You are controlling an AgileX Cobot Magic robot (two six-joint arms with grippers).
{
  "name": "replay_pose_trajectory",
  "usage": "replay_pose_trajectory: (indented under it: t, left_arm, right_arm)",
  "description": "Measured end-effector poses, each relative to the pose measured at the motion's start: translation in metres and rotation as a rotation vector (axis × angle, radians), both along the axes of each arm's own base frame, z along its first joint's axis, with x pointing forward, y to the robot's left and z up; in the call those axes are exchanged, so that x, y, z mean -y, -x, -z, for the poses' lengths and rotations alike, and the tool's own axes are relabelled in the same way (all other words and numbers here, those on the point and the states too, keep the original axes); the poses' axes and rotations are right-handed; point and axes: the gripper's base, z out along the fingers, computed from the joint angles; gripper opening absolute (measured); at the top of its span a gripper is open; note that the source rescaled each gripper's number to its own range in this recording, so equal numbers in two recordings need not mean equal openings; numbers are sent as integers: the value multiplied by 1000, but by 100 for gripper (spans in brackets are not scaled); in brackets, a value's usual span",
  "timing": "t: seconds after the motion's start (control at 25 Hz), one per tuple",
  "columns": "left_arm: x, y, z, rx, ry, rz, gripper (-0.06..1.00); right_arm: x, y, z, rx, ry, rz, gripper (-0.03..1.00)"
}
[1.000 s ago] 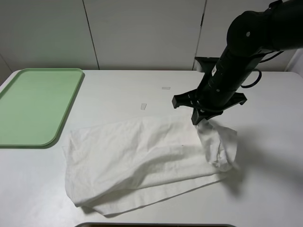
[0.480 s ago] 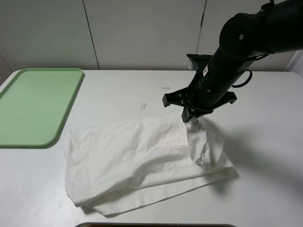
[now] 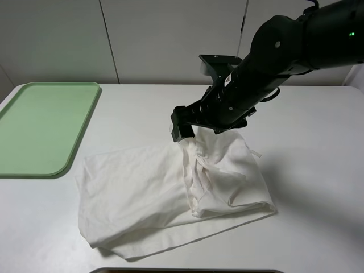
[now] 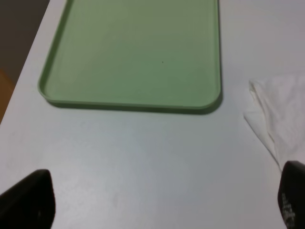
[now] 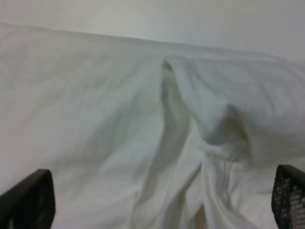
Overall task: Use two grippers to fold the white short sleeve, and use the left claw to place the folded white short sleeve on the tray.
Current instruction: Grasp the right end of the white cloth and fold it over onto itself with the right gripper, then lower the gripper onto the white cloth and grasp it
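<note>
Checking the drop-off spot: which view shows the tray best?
Left wrist: the tray fills much of the top half. The high view shows it smaller, clipped at the left edge; the right wrist shows shirt, no tray.

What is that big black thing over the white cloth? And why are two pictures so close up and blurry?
The black thing is a robot arm. Its right hand is right at the edge of a crumpled white T-shirt, which lies on a white table. A green tray sits off to the side. One picture comes from a camera high above the table. The other two come from small cameras on the robot's wrists. The right one looks down at the shirt. The left hand has its camera looking at the tray. The dark corners are the fingers. Both hands are open and hold nothing.
</note>
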Motion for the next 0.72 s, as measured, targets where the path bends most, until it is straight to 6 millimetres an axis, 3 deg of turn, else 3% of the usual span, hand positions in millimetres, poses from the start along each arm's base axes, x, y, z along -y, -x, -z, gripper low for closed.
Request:
replay_pose_trajectory:
  t: [0.48, 0.72]
  left_arm:
    - [0, 0, 0, 1, 0, 0, 92]
    - [0, 0, 0, 1, 0, 0, 92]
  right_arm:
    - [-3, 6, 4, 45, 54, -143, 100]
    - [31, 13, 32, -59, 141, -108, 100]
